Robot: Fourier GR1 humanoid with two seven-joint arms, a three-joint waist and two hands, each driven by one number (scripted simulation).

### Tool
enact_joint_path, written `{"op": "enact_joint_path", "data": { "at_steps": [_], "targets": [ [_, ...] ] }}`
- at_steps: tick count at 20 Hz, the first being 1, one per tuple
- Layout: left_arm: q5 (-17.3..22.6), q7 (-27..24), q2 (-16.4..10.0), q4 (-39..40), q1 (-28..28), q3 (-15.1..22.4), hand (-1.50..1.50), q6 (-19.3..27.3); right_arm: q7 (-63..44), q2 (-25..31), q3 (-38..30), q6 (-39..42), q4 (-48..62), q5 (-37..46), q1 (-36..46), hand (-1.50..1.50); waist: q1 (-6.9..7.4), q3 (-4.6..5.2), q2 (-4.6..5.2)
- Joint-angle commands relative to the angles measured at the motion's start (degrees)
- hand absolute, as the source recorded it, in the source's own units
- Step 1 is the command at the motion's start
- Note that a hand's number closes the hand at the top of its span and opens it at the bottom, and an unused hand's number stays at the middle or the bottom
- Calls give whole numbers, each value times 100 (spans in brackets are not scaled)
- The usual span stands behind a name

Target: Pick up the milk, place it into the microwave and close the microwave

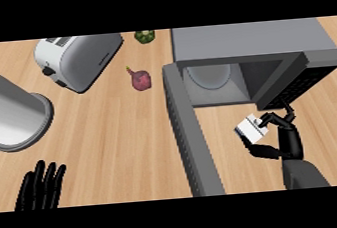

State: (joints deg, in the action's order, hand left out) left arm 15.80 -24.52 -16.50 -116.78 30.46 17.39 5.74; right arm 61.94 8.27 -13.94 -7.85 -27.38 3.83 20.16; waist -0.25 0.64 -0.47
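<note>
**Item 1. Milk** [251, 129]: small white carton at 4 o'clock from the view's centre, just outside the microwave's mouth. I cannot tell whether it is upright or tilted.

**Item 2. My right hand** [284, 136]: fingers and thumb are curled round the carton, with nothing else in it.

**Item 3. Microwave** [254, 39]: at 1 o'clock. Its door [191, 134] is swung wide and runs toward 6 o'clock, left of the carton. The glass plate [209, 75] shows inside.

**Item 4. Control panel** [302, 83]: dark, at 12 o'clock from my fingers. I judge it the likeliest thing to snag.

**Handling note:** the cavity lies toward 11 o'clock from the carton. I should carry it that way first, between panel and door, then inward over the glass plate. I should uncurl only once it rests there.

**Item 5. My left hand** [40, 189]: open and resting at 7 o'clock, well apart from the door.
</note>
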Motion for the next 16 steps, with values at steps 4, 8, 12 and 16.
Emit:
{"op": "enact_joint_path", "data": {
  "at_steps": [4, 8, 12, 16],
  "targets": [
    [13, -172, 36, 252, 57, -102, -150, -69, -116, -503, 539, 358, -226, 194, 486, 150, 135, -63, 43],
    [93, 5, 25, -74, 235, -73, -150, -50, -531, -606, 643, 118, -831, 131, 464, 150, 57, -60, 23],
    [271, -169, -124, 25, 335, -383, -150, -299, -887, -813, 787, -645, -1057, 201, 495, 150, 76, -60, 28],
    [327, -298, -102, 274, 207, -620, -150, -465, -1808, -587, 764, -625, -1493, 273, 879, 150, 64, -62, 38]
  ]
}}
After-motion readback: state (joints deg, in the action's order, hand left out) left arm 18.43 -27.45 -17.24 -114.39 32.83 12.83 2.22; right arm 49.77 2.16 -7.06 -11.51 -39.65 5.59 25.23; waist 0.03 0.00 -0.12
